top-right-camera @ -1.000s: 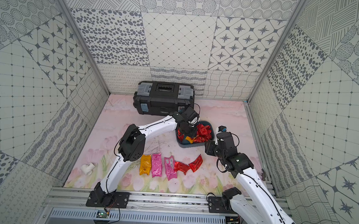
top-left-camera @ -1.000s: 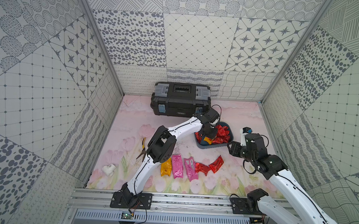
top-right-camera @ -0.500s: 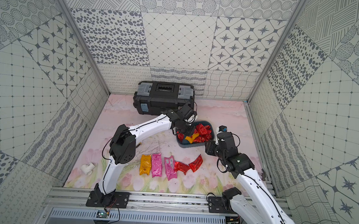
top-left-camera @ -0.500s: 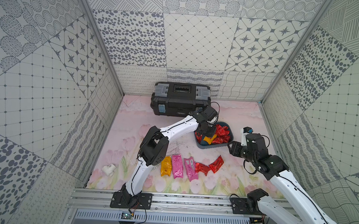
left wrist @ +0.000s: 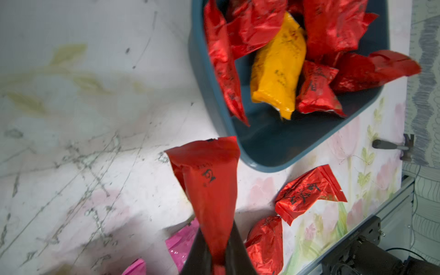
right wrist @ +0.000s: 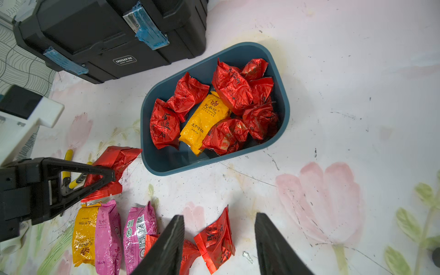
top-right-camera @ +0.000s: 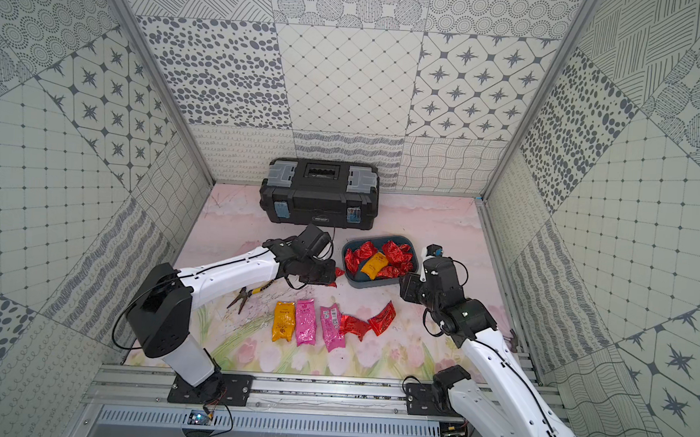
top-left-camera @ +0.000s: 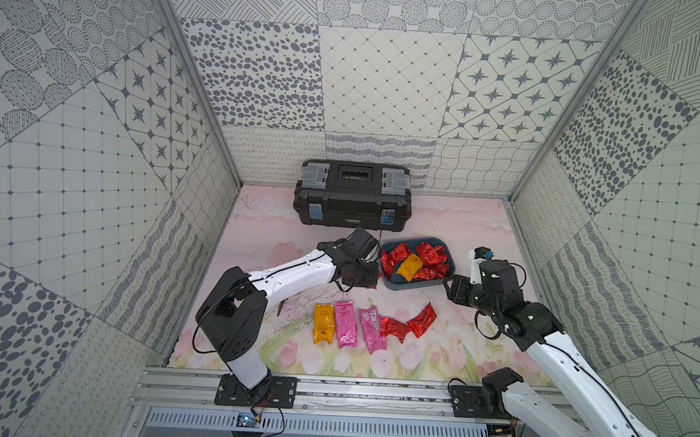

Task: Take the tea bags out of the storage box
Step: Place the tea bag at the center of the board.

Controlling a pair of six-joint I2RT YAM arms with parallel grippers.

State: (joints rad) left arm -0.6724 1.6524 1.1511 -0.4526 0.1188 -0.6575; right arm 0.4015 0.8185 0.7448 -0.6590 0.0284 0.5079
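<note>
The teal-blue storage box (top-left-camera: pixel 414 286) (top-right-camera: pixel 378 284) sits right of centre and holds several red tea bags (top-left-camera: pixel 428 254) around one orange-yellow one (top-left-camera: pixel 409 267). My left gripper (left wrist: pixel 217 235) (top-left-camera: pixel 372 280) is shut on a red tea bag (left wrist: pixel 209 185) (right wrist: pixel 114 158), held just outside the box's left wall (left wrist: pixel 273 147). On the table in front lie an orange tea bag (top-left-camera: pixel 323 323), two pink ones (top-left-camera: pixel 346 324) and two red ones (top-left-camera: pixel 422 320). My right gripper (right wrist: pixel 220 219) (top-left-camera: pixel 453 288) hangs open by the box's right front corner, with nothing between its fingers.
A black toolbox (top-left-camera: pixel 353 197) with blue latches stands against the back wall, behind the storage box. Yellow-handled pliers (top-right-camera: pixel 249 294) lie under my left arm. Patterned walls close in three sides, and a metal rail (top-left-camera: pixel 372 393) runs along the front.
My left gripper closed on a red tea bag inside the box and carried it out over the left wall, toward the front. The right arm has barely moved.
</note>
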